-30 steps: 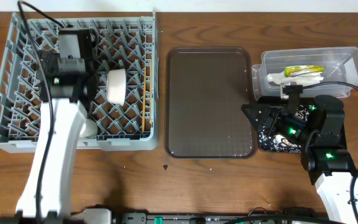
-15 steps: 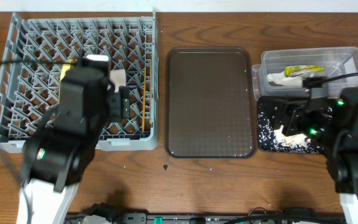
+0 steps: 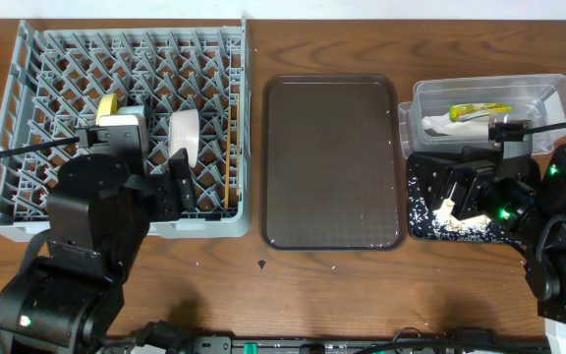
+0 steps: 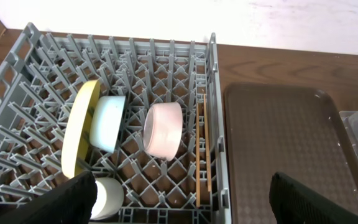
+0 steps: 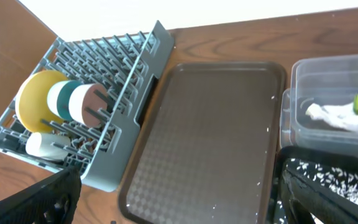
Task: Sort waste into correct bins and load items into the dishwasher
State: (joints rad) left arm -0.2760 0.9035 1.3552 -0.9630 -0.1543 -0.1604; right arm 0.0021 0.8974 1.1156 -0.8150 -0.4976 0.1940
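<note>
The grey dish rack [image 3: 28, 211] holds the yellow plate [image 4: 79, 134], light blue bowl [image 4: 107, 121], white bowl [image 4: 163, 127], white cup [image 4: 107, 198] and chopsticks [image 4: 204, 149]. My left gripper [image 4: 185, 210] is open and empty, above the rack's front edge [image 3: 170, 192]. The clear tub [image 3: 484, 87] holds the green-yellow wrapper [image 3: 480, 111] and white tissue [image 3: 440, 125]. The black tray [image 3: 430, 224] holds rice crumbs [image 5: 340, 180]. My right gripper [image 5: 179, 210] is open and empty, above the black tray [image 3: 455, 192].
The large brown serving tray [image 3: 332, 162] lies between the rack and the bins, with a few white crumbs near its right edge. A small dark speck [image 3: 261, 264] lies on the wooden table in front of it.
My left arm has pulled back from the far part of the rack toward the front edge. My right arm has drawn back slightly over the black tray.
</note>
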